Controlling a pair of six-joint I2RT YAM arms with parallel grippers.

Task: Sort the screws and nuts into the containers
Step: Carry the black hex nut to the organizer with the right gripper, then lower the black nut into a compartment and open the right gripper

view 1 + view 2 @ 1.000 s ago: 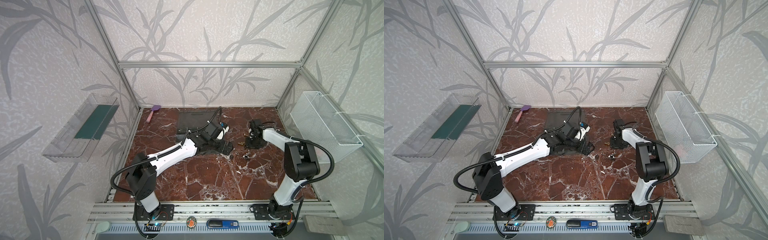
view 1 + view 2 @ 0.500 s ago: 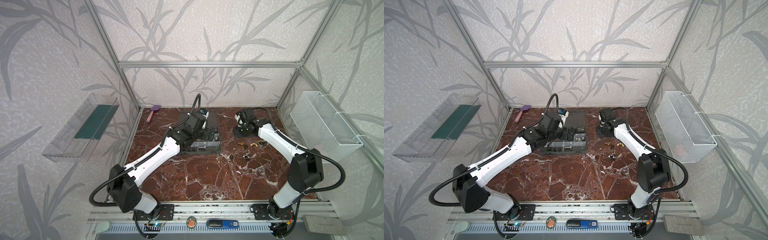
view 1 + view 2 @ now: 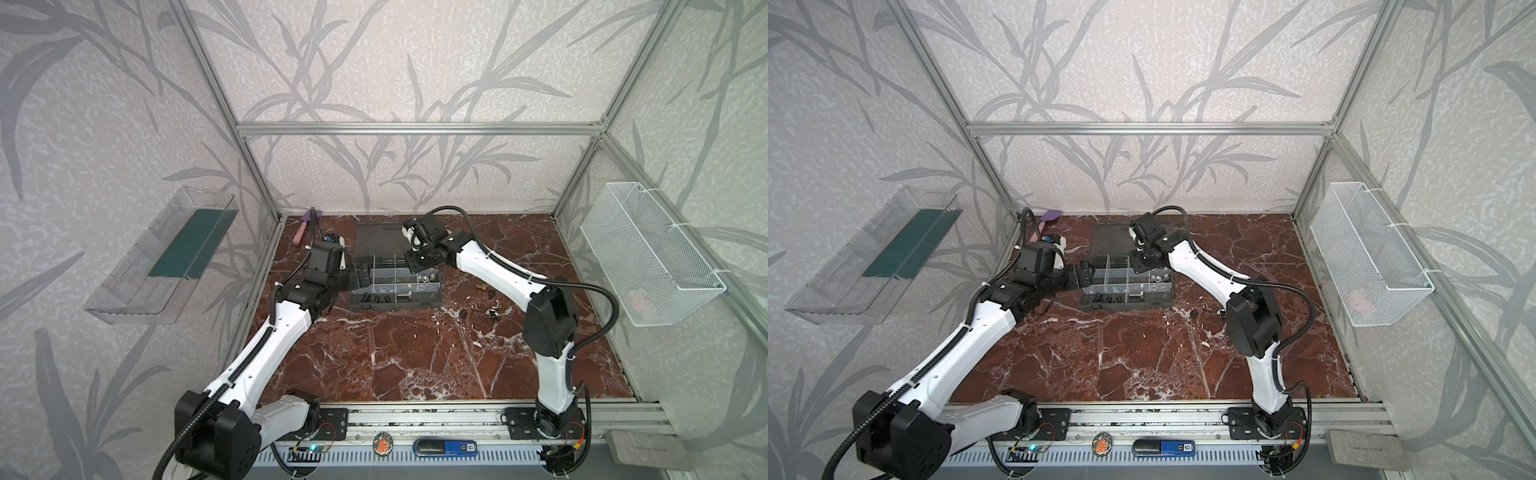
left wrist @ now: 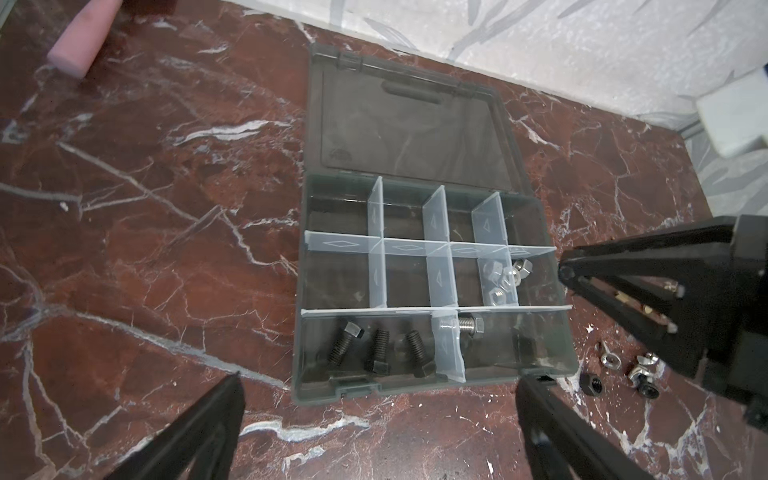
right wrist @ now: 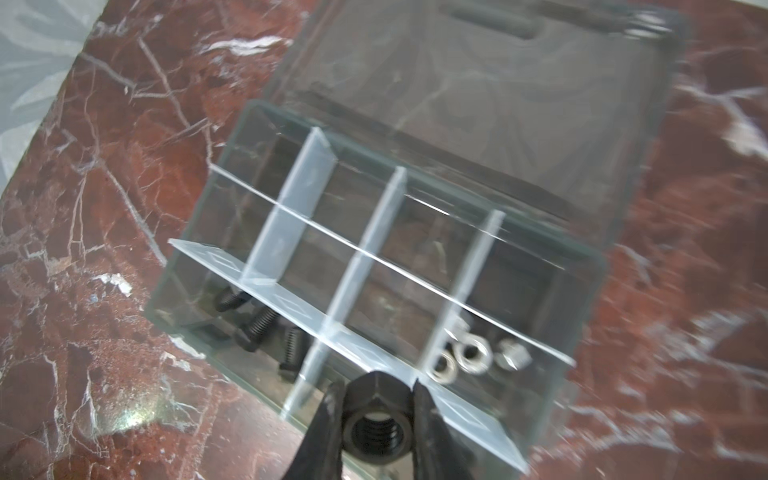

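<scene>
Left wrist view, nearest first: the left tool (image 4: 380, 377) has its two black fingers (image 4: 199, 428) spread wide apart, holding nothing. Beyond them the dark grey organizer case (image 4: 316, 390) lies open on the red marble table (image 4: 145, 257). Its nearest row holds three black screws (image 4: 376, 349) in one compartment and a silver screw (image 4: 467, 326) in the compartment beside it. One row farther, the end compartment holds a few silver hex nuts (image 4: 505, 276), and the right tool (image 4: 565, 272) reaches in beside that compartment. Behind the rows the lid (image 4: 411, 129) lies flat on the table, and a pink handle (image 4: 81, 45) lies toward the table's 11 o'clock corner.

In both top views the case sits toward 12 o'clock from the table's middle. At the case's 4 o'clock, near its wall, lie loose screws and nuts (image 3: 486, 309). The left tool is just beside the case's 9 o'clock wall; the right tool is at its 3 o'clock end. The right wrist view shows that tool clamped on a black hex nut (image 5: 376, 428), close to the silver hex nuts. That picture is blurred, so which compartment lies under the nut I cannot tell.
</scene>
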